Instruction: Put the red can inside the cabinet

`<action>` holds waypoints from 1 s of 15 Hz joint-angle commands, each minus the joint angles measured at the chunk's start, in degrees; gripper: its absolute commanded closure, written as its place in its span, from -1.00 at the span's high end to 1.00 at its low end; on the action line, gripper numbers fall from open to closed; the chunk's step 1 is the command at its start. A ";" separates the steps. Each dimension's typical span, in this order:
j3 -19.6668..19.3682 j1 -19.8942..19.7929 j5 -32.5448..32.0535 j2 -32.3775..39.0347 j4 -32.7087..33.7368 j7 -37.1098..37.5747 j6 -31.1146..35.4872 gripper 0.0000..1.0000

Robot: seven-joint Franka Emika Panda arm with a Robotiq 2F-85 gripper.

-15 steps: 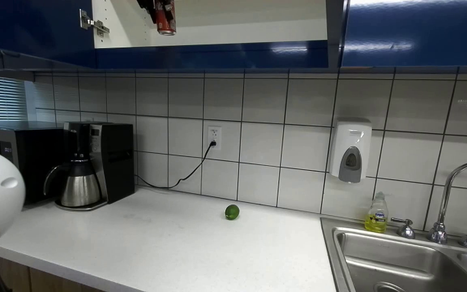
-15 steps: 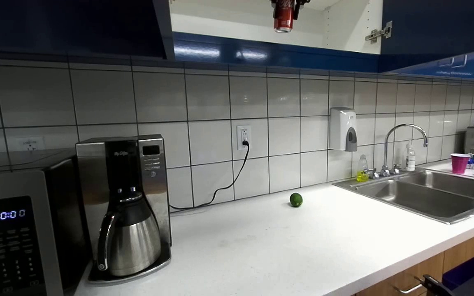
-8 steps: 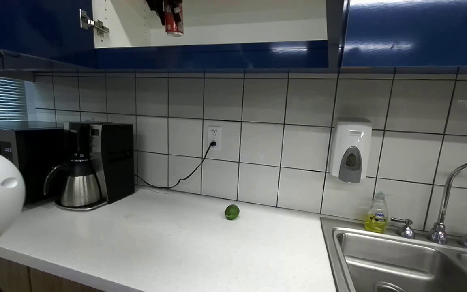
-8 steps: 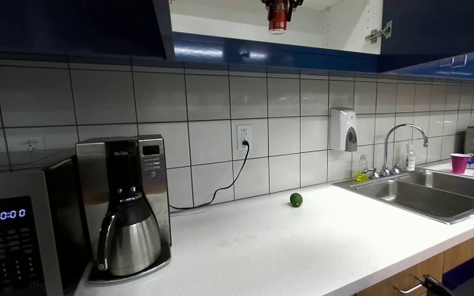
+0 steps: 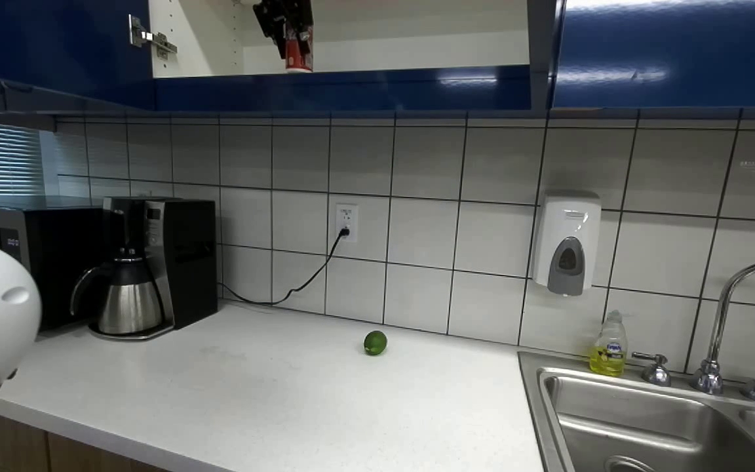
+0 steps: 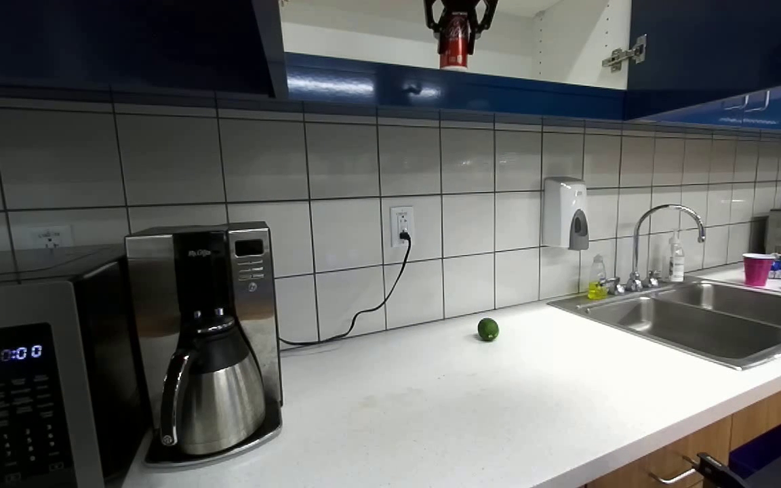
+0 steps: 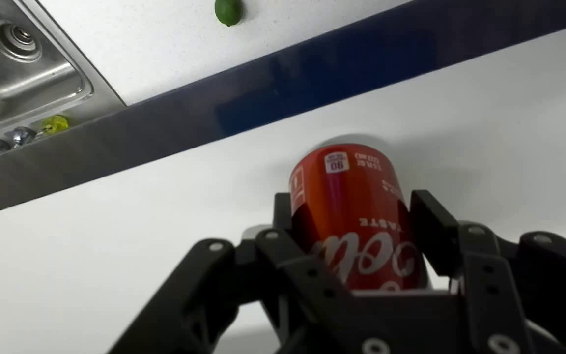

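The red can (image 5: 299, 61) is upright, bottom end down, inside the front of the open cabinet (image 5: 410, 39). My gripper (image 5: 294, 47) comes from above with its black fingers on both sides of the can. An exterior view also shows the can (image 6: 455, 59), the gripper (image 6: 457, 46) and the cabinet (image 6: 363, 27). In the wrist view the fingers (image 7: 349, 204) press the can (image 7: 347, 177) over the pale cabinet floor (image 7: 116, 236), just behind the blue front edge. The can's lower rim is close to the floor; I cannot tell whether it touches.
The open blue cabinet door (image 5: 43, 52) stands beside the opening. A green lime (image 5: 375, 343) lies on the white counter (image 5: 272, 406) below. A coffee maker (image 6: 207, 339), a microwave (image 6: 38, 366), a soap dispenser (image 6: 565, 213) and a sink (image 6: 689, 332) are around it.
My gripper has moved with the can, rightward in an exterior view and slightly left in another. The can has come lower, down to about the level of the cabinet's front edge.
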 commanded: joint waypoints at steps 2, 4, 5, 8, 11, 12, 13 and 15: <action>-0.51 0.04 -0.75 5.24 9.58 -0.86 -5.42 -0.27; -0.74 0.15 -0.75 6.52 11.13 -0.77 -6.31 -0.27; -0.83 0.20 -0.76 7.10 11.69 -0.65 -6.57 -0.27; -0.93 0.34 -0.76 8.62 13.37 -0.69 -7.79 0.11; -0.97 0.50 -0.99 9.58 14.90 -0.36 -8.63 0.89; -0.97 0.45 -0.90 9.73 15.18 -0.51 -8.75 0.97; -0.97 0.41 -0.78 9.76 15.27 -0.50 -8.86 1.00; -0.98 0.38 -0.82 9.46 15.11 -0.56 -9.02 1.00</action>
